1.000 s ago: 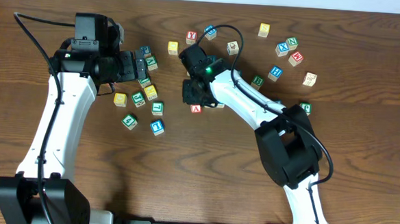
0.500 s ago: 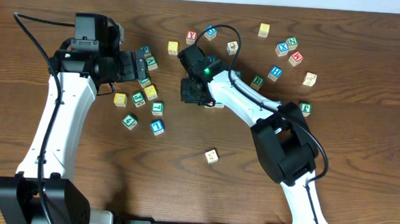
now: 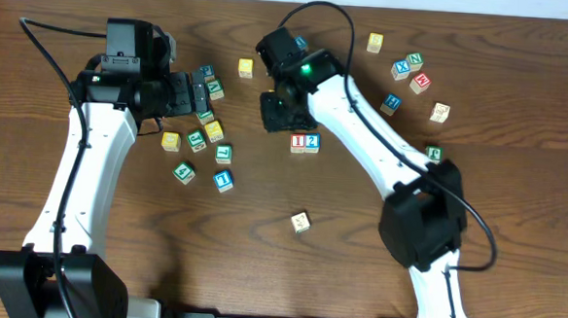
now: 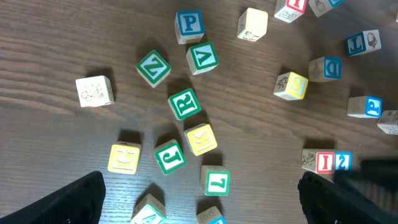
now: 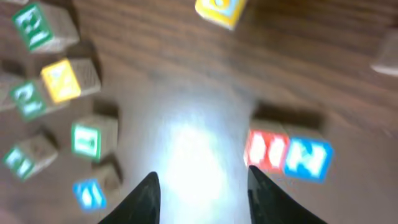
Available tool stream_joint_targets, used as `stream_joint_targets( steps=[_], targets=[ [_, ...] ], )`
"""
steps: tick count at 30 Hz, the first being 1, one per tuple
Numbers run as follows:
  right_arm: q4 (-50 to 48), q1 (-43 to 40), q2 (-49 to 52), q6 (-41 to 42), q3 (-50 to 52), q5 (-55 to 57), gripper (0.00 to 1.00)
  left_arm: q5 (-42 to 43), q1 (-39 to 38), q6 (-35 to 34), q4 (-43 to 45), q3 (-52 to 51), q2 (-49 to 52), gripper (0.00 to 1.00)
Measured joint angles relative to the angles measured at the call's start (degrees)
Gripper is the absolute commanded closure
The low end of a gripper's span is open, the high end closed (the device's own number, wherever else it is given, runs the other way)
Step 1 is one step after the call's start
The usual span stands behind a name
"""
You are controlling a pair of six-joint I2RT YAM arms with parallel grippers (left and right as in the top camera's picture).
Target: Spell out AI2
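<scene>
Being light rigid wood, I cube [image 3: 298,141] and 2 cube [image 3: 311,141] are best pinched across flat faces; right pincer [image 5: 202,177] is parted, empty.

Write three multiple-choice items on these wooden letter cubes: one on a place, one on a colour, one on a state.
1. Where does the red-framed wooden I cube stand relative to the blue-framed wooden 2 cube?
A. stacked on top of it
B. beside it, touching
C. far away from it

2. What colour frames the wooden K cube?
A. red
B. yellow
C. blue

3. How is the right gripper?
A. shut on the I cube
B. shut on the K cube
C. open and empty

Answers:
1 B: the overhead view shows them edge to edge on the table.
2 B: the left wrist view shows a yellow frame and letter.
3 C: its fingers stand apart with only the table between them.
</scene>
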State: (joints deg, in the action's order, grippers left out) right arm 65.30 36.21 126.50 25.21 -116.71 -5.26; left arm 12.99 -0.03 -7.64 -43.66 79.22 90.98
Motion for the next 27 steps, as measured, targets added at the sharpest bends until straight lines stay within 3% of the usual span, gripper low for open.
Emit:
stream_joint_targets(
  steps=[3,11,27],
  targets=[
    [6.05,0.02,-1.62,-1.53,-0.33,-1.05,0.49,0.0,0.0,-0.02,0.0,0.0,0.0,0.02],
    [12.55,1.05,-1.84,-4.7,6.47,-3.72,0.48,0.02,0.0,-0.02,0.0,0.0,0.0,0.02],
    [12.76,6.1,-1.84,-5.79,18.91,-3.39,0.46,0.0,0.0,-0.02,0.0,0.0,0.0,0.02]
  ],
)
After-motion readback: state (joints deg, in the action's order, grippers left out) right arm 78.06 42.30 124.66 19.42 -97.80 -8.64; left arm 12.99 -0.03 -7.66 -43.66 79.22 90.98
